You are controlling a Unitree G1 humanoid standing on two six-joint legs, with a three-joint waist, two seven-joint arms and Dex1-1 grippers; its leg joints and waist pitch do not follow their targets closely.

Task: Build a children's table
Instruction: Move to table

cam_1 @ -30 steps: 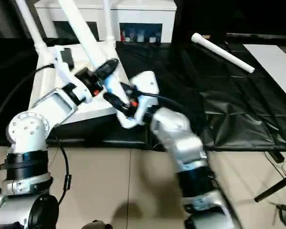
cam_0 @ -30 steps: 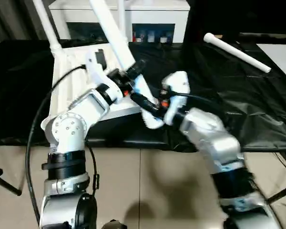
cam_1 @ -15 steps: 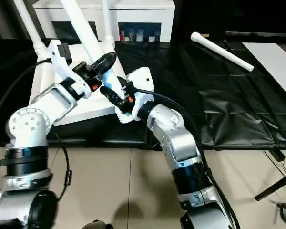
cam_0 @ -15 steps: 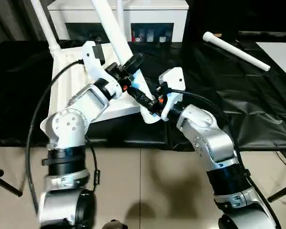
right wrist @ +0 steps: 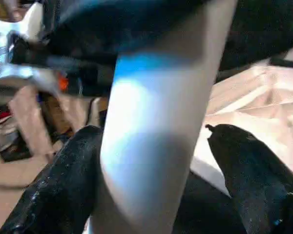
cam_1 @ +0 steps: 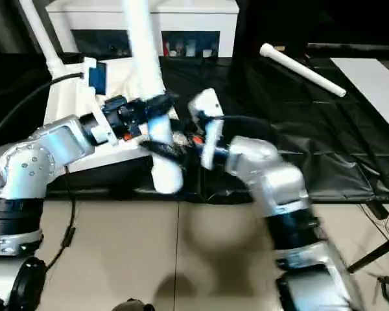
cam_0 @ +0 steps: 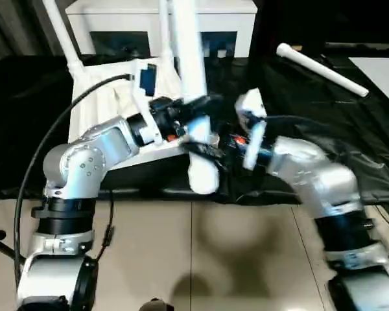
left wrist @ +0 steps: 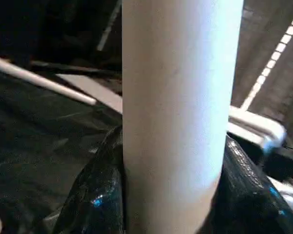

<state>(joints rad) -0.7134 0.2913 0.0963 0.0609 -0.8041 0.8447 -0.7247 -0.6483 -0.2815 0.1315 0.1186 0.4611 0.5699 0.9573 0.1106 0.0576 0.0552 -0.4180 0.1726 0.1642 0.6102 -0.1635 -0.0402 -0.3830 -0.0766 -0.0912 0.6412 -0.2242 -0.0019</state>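
Observation:
The white tabletop [cam_0: 100, 110] lies underside up on black cloth, with two white legs [cam_0: 63, 32] [cam_0: 163, 26] standing in its far corner sockets. A third leg [cam_0: 188, 58] stands almost upright over the tabletop's near right corner, its lower end [cam_0: 203, 178] hanging past the edge. My left gripper [cam_0: 193, 115] is shut on this leg; its black fingers [left wrist: 95, 195] press both sides. My right gripper [cam_0: 211, 151] is lower on the same leg, open, with one finger [right wrist: 249, 175] clearly apart from it.
A fourth loose leg [cam_0: 321, 70] lies on the black cloth [cam_0: 324, 136] at the far right. A white cabinet [cam_0: 117, 13] stands behind the tabletop. Beige floor tiles [cam_0: 201, 259] run along the near side, and a white sheet [cam_0: 384, 71] lies at the right edge.
The held leg has swung from a leftward tilt to nearly upright. My right gripper's fingers have spread around the leg and that arm has drawn back to the right.

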